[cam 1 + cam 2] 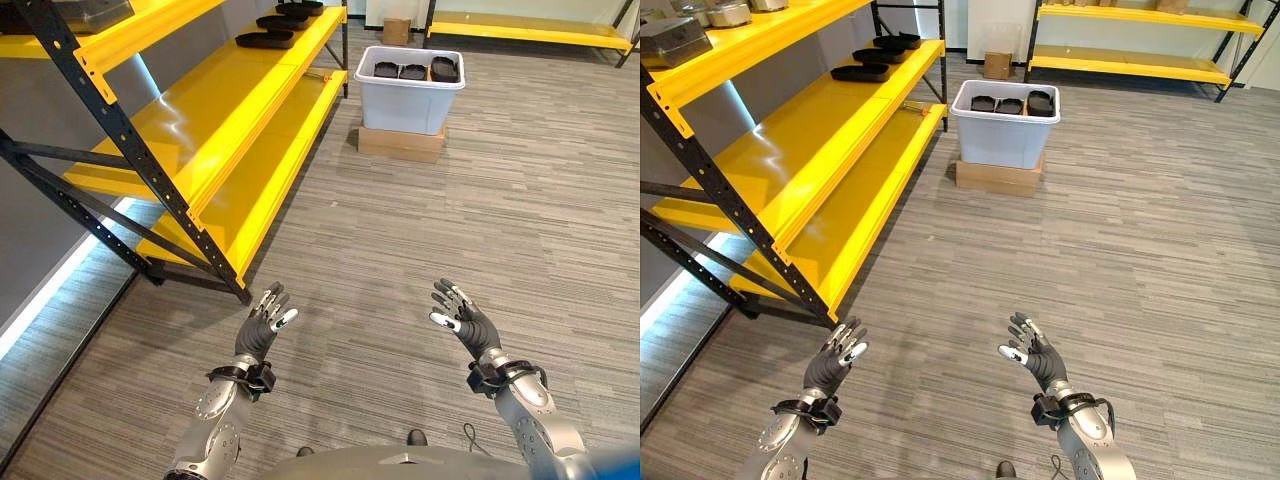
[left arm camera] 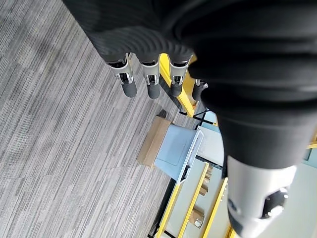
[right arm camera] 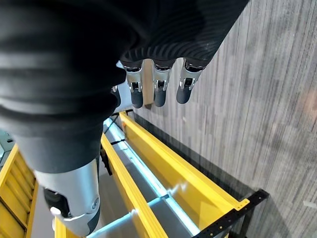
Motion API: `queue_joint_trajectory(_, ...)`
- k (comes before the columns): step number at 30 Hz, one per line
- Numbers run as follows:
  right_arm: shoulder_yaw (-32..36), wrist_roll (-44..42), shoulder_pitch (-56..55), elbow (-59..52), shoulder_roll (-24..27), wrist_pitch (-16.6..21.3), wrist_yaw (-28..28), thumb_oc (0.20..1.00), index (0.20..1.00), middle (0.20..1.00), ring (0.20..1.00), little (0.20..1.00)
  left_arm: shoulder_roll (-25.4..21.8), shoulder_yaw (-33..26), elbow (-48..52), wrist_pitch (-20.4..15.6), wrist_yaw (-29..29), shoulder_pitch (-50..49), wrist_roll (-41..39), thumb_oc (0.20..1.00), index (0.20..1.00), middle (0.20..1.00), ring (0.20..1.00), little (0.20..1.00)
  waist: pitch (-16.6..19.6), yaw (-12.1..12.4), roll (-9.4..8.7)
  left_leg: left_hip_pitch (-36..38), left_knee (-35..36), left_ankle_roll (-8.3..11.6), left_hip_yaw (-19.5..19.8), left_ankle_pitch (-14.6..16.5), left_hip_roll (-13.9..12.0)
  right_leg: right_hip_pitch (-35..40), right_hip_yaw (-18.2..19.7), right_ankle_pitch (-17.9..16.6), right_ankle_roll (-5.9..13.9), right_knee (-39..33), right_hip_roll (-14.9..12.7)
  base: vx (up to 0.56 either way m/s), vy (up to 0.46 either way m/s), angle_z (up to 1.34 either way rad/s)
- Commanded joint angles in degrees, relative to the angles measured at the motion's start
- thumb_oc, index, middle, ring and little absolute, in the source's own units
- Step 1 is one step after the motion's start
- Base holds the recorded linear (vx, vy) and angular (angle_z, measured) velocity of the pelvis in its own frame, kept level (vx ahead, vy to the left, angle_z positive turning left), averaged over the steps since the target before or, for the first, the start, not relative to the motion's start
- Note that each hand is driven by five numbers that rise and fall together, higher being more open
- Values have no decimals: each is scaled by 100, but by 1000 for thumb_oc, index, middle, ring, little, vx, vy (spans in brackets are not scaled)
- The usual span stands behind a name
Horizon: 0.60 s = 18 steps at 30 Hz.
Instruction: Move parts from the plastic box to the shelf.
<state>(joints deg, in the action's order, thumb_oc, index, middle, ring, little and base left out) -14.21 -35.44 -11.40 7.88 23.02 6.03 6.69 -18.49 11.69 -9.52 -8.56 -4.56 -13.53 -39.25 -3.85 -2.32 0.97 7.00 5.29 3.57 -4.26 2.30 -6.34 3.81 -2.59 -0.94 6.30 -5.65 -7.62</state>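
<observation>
A pale plastic box [image 1: 408, 90] stands on a flat cardboard carton [image 1: 400, 143] on the carpet far ahead, with several black parts [image 1: 414, 71] inside. The yellow shelf [image 1: 210, 120] runs along my left; black parts [image 1: 265, 38] lie on its middle level at the far end. My left hand [image 1: 262, 326] and right hand [image 1: 462, 318] hover low in front of me, both open with straight fingers and holding nothing. Both are far from the box. In the left wrist view the box [image 2: 177, 153] shows beyond the fingers [image 2: 130, 89].
A second yellow shelf [image 1: 1130, 62] stands along the far wall. A small cardboard box [image 1: 396, 31] sits behind the plastic box. Metal parts [image 1: 675, 40] rest on the near shelf's top level. Striped grey carpet stretches between me and the box.
</observation>
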Motion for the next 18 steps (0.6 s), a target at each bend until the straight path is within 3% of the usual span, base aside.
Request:
queue_joint_trajectory(1, 30, -166, 32, -113, 69, 313, 111, 1000, 1000, 1000, 1000, 1000, -198, -175, 132, -283, -15, 120, 122, 1000, 1000, 1000, 1000, 1000, 438, 23, -218, -255, -117, 100, 7, -326, -263, -12, 133, -164, 221, 225, -255, 0, 0, 0)
queue_joint_trajectory(18, 16, -158, 37, -126, 74, 283, 112, 1000, 1000, 1000, 1000, 1000, -211, -133, 99, -254, 13, 150, 229, 1000, 1000, 1000, 1000, 1000, 444, 2, -177, -221, -82, 95, 13, -332, -255, 2, 138, -166, 215, 216, -257, 0, 0, 0)
